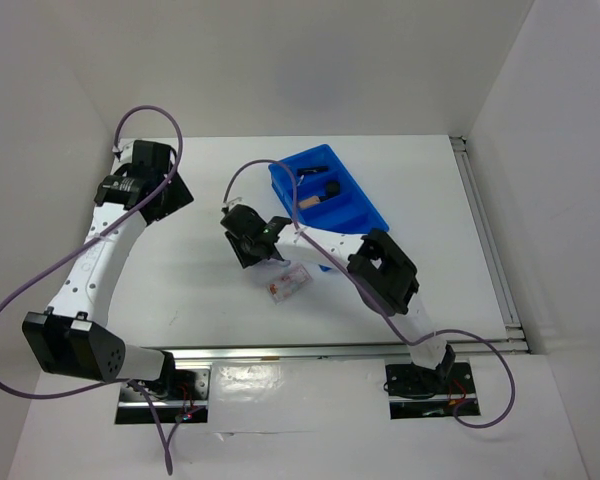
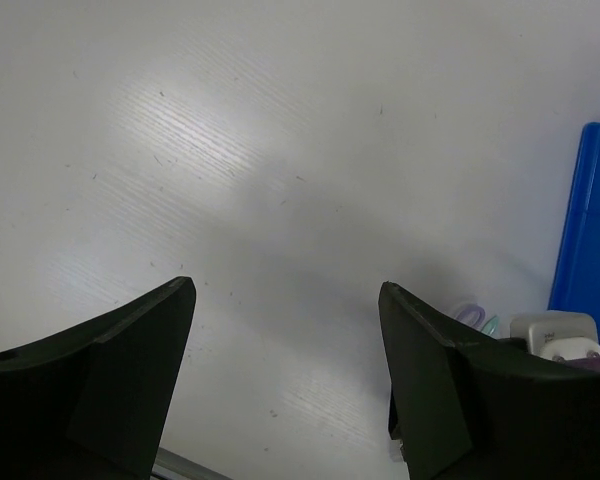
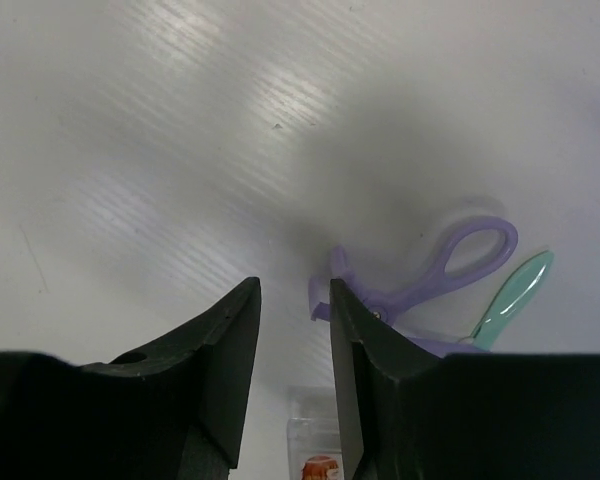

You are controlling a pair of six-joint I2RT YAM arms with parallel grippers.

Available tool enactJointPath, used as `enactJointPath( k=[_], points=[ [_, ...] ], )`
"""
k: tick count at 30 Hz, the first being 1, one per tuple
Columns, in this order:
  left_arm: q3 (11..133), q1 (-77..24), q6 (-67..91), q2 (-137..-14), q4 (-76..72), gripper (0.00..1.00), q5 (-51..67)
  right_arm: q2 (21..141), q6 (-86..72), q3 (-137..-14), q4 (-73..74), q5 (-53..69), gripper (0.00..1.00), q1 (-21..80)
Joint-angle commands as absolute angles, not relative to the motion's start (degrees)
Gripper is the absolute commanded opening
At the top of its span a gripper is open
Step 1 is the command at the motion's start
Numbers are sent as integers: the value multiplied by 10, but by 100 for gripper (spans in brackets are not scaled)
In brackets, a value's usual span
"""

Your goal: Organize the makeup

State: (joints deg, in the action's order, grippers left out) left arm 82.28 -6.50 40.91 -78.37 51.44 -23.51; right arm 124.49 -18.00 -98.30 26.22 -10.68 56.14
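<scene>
My right gripper (image 3: 295, 290) (image 1: 246, 240) hangs low over the white table, jaws a narrow gap apart with nothing between them. The lilac looped tool (image 3: 450, 262) lies just right of its right finger, with a teal handle (image 3: 515, 295) beside it. The clear pink-red packet (image 1: 287, 283) lies beside that gripper and shows at the bottom of the right wrist view (image 3: 318, 448). The slim black tube (image 1: 310, 173) and the beige black-capped bottle (image 1: 320, 198) lie in the blue tray (image 1: 372, 212). My left gripper (image 2: 285, 290) (image 1: 170, 192) is wide open and empty over bare table. The puff and silver piece are not visible.
The blue tray stands at the back centre-right; its edge shows in the left wrist view (image 2: 588, 230), where the lilac tool (image 2: 468, 313) also peeks out. A metal rail (image 1: 490, 240) runs along the table's right edge and white walls close in on three sides.
</scene>
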Motion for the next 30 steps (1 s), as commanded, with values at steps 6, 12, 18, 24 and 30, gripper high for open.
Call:
enactJointPath(
  k=[6, 12, 18, 24, 30],
  points=[
    [822, -60, 402, -776, 498, 87, -209, 1272, -199, -1035, 308, -199, 43, 581],
    [811, -54, 402, -776, 487, 87, -204, 1272, -199, -1029, 308, -205, 41, 586],
    [806, -54, 396, -776, 487, 87, -204, 1282, -205, -1034, 318, -217, 36, 591],
    [801, -54, 396, -776, 482, 87, -204, 1288, -210, -1042, 325, -224, 31, 592],
    [801, -54, 396, -776, 482, 87, -204, 1299, -210, -1060, 337, -244, 16, 597]
  ],
)
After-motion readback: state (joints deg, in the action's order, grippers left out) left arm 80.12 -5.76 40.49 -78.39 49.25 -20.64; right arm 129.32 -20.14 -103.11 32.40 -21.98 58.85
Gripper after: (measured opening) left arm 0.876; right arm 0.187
